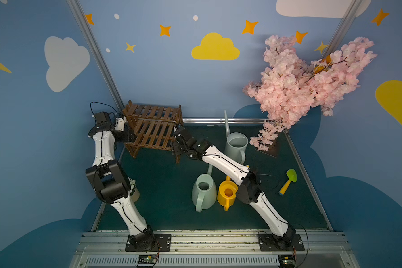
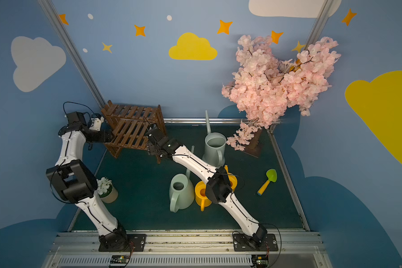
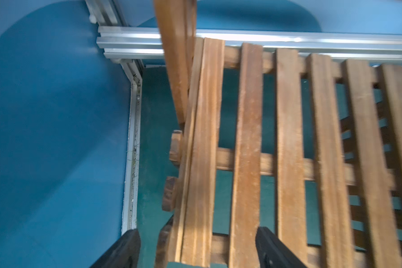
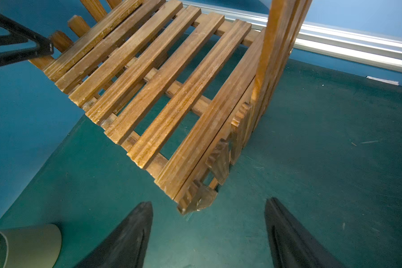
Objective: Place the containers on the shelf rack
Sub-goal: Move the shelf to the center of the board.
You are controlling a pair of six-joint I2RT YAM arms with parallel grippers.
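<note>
A small dark brown wooden two-tier shelf rack with slatted shelves stands at the back-left corner of the dark green mat, with an arm at either end. The left gripper sits at the rack's left end, its black jaws spread apart astride the outermost slats. The wrist view shows a gap between one finger and the wood, while the other lies close to a slat; whether it touches cannot be told. The right gripper hangs at the rack's front-right corner, jaws wide apart and clear of the wood. All the watering cans stand on the mat. The tall pale grey-blue cylindrical plastic watering can is right of the rack, its long spout aimed at the rear wall. The pale mint conical plastic watering can and a small yellow plastic watering can stand just beside each other mid-mat. A second small yellow can is mostly hidden under the right arm. A pink artificial blossom tree, a green-and-yellow toy shovel and a small pot of white flowers stand around the edges.
</note>
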